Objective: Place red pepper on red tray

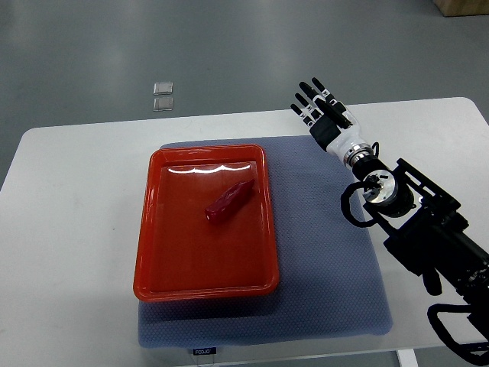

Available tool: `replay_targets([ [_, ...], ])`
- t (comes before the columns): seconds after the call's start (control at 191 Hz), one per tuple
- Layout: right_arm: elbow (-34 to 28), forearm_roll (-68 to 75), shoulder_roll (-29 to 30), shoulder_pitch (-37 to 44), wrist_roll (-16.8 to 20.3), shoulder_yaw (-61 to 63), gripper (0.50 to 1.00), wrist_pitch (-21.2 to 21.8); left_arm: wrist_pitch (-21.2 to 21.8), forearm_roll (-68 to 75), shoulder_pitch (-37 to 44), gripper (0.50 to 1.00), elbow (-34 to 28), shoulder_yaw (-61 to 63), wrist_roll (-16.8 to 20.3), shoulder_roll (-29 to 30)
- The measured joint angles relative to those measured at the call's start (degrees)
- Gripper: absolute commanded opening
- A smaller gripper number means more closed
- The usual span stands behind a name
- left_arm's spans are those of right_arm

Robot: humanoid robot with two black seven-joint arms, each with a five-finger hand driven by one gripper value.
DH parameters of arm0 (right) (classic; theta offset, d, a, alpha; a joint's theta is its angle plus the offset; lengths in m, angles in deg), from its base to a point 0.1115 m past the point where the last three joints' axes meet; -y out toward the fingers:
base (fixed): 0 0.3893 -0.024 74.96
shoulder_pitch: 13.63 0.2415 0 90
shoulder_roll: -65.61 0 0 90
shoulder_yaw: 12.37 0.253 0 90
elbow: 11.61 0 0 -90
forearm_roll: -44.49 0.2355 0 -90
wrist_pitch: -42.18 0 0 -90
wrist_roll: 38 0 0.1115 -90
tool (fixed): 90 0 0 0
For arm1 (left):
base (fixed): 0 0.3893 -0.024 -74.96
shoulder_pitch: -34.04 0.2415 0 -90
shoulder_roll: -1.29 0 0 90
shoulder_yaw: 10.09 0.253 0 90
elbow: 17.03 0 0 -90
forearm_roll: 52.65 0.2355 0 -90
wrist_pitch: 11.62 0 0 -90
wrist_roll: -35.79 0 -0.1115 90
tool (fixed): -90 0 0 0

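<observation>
Red pepper (229, 202): lies on its side inside the red tray (157, 229), a little above the tray's middle, slanting with its tip toward the far right corner.
Handling, as a judgement: light, fairly stiff, glossy and so likely slippery; its thicker lower-left end looks the surest place to pinch, across the body.
Red tray: sits on a blue-grey mat (328, 267), which covers the middle of the white counter (69, 229).
Right hand (325, 115): off the tray, over the mat's far right corner, fingers spread straight, holding nothing, well apart from the pepper.
Left hand: not visible.
Task state: the pepper appears already placed.
</observation>
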Motion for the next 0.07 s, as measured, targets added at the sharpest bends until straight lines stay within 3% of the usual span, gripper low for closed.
replay_targets([
  [0.073,0.13,0.47,0.00,-0.26,0.00,0.00,0.915,0.11,-0.01,0.00,0.00,1.000,-0.01,0.01,0.00,0.00],
])
